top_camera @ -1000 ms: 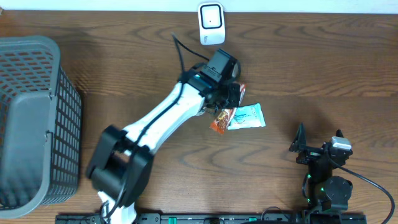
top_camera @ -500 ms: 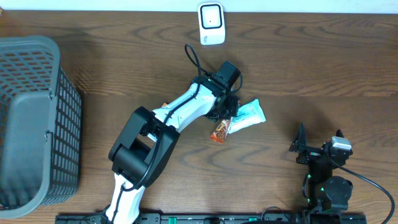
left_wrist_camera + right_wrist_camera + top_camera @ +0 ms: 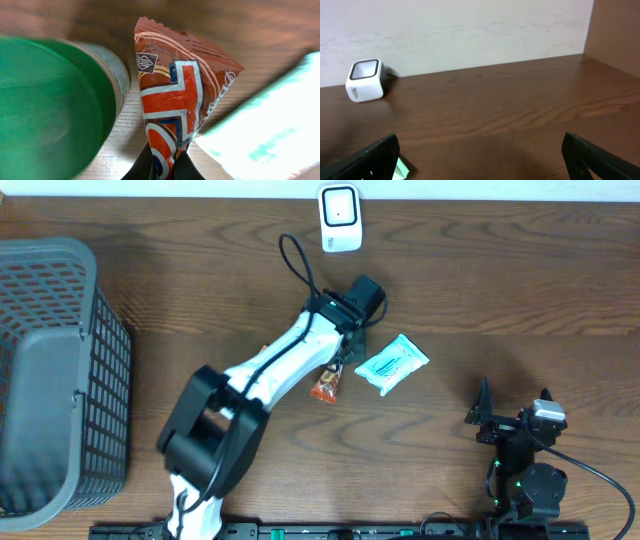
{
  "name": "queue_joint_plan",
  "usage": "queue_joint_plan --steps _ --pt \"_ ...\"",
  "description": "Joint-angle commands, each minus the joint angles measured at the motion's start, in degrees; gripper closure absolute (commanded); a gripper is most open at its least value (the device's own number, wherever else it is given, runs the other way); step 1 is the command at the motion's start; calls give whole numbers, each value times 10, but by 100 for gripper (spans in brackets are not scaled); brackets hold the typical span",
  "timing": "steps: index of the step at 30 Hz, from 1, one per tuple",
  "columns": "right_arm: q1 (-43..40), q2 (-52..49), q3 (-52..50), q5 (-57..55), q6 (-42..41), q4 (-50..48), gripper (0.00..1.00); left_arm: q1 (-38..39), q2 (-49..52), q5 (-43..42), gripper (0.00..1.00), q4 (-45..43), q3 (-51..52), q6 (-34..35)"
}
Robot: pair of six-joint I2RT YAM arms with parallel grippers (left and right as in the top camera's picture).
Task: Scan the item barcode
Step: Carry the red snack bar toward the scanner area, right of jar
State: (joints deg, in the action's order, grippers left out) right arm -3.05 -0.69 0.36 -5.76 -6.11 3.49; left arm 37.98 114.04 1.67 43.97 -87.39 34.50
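The left gripper (image 3: pixel 161 169) is clamped on one end of the red snack packet (image 3: pixel 180 90), whose long axis extends straight out from the jaws, while the barcode scanner (image 3: pixel 339 218) lies well apart behind the wrist.

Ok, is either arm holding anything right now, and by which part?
The left gripper is shut on the red snack packet, pinching one end of it. The right gripper is open and holds nothing.
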Motion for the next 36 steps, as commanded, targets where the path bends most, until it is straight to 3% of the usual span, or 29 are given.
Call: queue_joint_plan --steps 1,6,12,22,31,36 --pt "-4 3 0 1 -7 2 1 0 -28 -19 93 -6 -18 3" --pt "-4 3 0 1 -7 2 1 23 -28 -96 93 -47 -18 -60" --pt "-4 3 0 1 -7 2 1 84 -28 -96 92 -90 -18 -146" --pt "-4 3 0 1 -7 2 1 144 11 -96 92 -137 -17 -159" --pt "-4 3 0 1 -7 2 1 151 72 -98 92 -148 -17 -159" --pt "-4 3 0 1 -7 2 1 137 71 4 93 -150 -17 -108"
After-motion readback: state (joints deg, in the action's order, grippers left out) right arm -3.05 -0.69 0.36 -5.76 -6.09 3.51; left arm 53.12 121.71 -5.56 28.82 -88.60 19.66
